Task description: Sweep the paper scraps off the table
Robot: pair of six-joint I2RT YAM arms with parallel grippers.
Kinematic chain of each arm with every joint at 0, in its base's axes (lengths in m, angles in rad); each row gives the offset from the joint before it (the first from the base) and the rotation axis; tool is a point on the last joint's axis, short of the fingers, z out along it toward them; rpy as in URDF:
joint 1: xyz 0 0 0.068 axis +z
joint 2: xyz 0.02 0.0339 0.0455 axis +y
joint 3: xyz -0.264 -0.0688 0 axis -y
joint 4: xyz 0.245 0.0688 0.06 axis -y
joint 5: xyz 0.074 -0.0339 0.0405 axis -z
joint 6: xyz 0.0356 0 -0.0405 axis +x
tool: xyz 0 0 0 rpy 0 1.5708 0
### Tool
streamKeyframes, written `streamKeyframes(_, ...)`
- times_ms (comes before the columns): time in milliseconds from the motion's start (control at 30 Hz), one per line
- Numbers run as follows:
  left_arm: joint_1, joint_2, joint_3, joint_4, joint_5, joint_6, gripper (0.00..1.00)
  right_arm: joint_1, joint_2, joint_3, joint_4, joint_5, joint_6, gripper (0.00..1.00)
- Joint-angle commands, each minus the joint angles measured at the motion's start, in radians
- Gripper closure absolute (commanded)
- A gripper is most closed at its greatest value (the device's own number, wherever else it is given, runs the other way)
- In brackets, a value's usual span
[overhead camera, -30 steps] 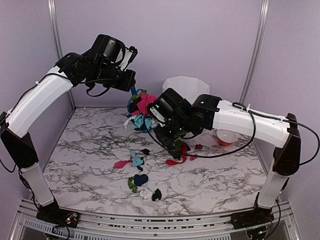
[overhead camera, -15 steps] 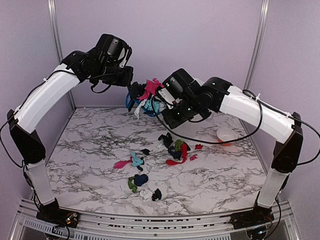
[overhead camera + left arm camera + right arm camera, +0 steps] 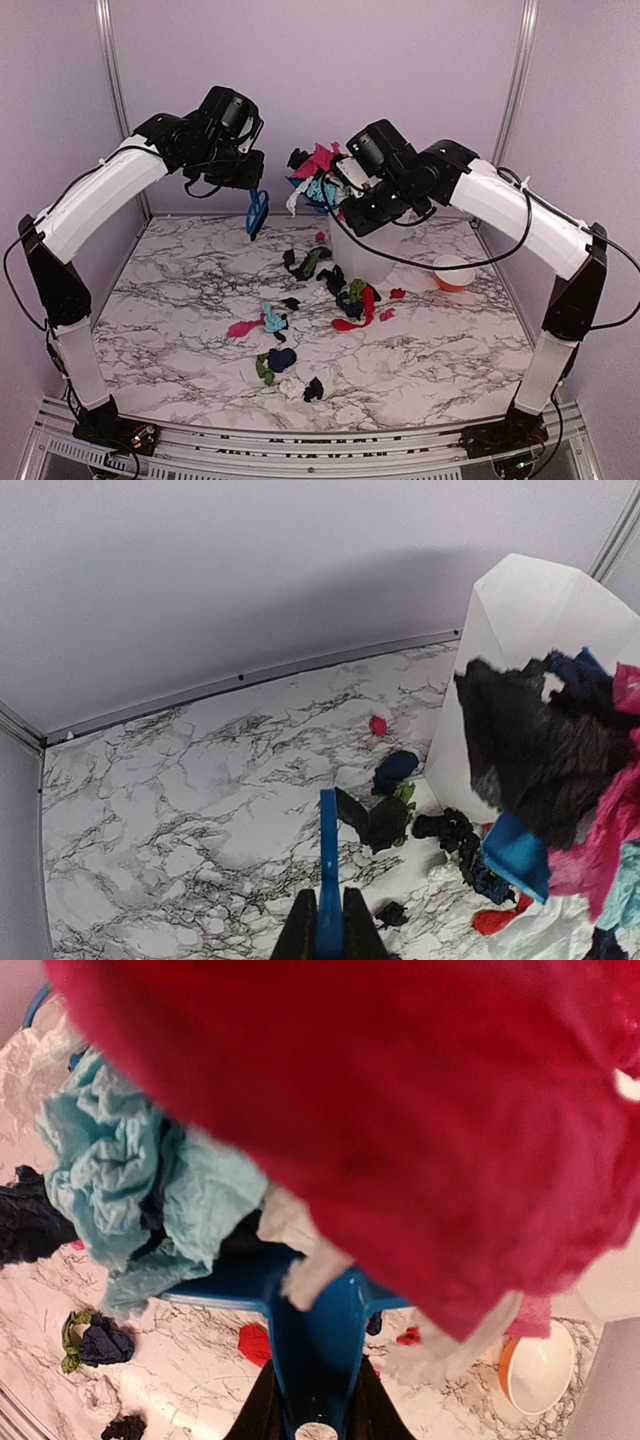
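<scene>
Blue plastic is pinched in both claws. The handle of a dustpan (image 3: pixel 300 1320) is clamped between the pressed-in fingers of the right gripper (image 3: pixel 313 1402), and the pan is held high at the back of the scene, just above a white bin (image 3: pixel 372 258). A heap of paper scraps (image 3: pixel 318 170) is piled on it: deep pink, light blue, white and black pieces, some of them hanging over the edge. In the right wrist view most of the frame is filled by the pink piece, blurred.

A thin blue brush (image 3: pixel 257 213) is gripped by the left gripper (image 3: pixel 323 928), whose jaws are closed tight on it. The brush hangs in the air to the left of the dustpan, apart from it and clear of the table (image 3: pixel 180 300).

More scraps are scattered on the marble top. A black, green and red cluster (image 3: pixel 350 295) is seen at the foot of the bin. Pink and light blue bits (image 3: pixel 262 322) lie nearer the middle. Green, dark blue, white and black ones (image 3: pixel 280 365) lie towards the near edge. An orange-and-white bowl (image 3: pixel 452 272) stands on the table to the right of the bin.
</scene>
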Motion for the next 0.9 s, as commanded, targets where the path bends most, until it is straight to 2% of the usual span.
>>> streamKeyframes(0, 0.010, -0.041, -0.066, 0.016, 0.016, -0.012, 1.00, -0.058, -0.044, 0.077, -0.019, 0.022, -0.028, 1.00)
streamKeyframes(433, 0.047, -0.080, -0.195, 0.073, 0.045, -0.015, 1.00, -0.189, -0.050, 0.175, -0.071, 0.091, -0.094, 1.00)
streamKeyframes(600, 0.050, -0.086, -0.218, 0.086, 0.056, -0.015, 1.00, -0.220, -0.015, 0.193, -0.077, 0.256, -0.141, 1.00)
streamKeyframes(867, 0.058, -0.092, -0.238, 0.097, 0.068, -0.009, 1.00, -0.218, 0.011, 0.100, 0.016, 0.593, -0.251, 1.00)
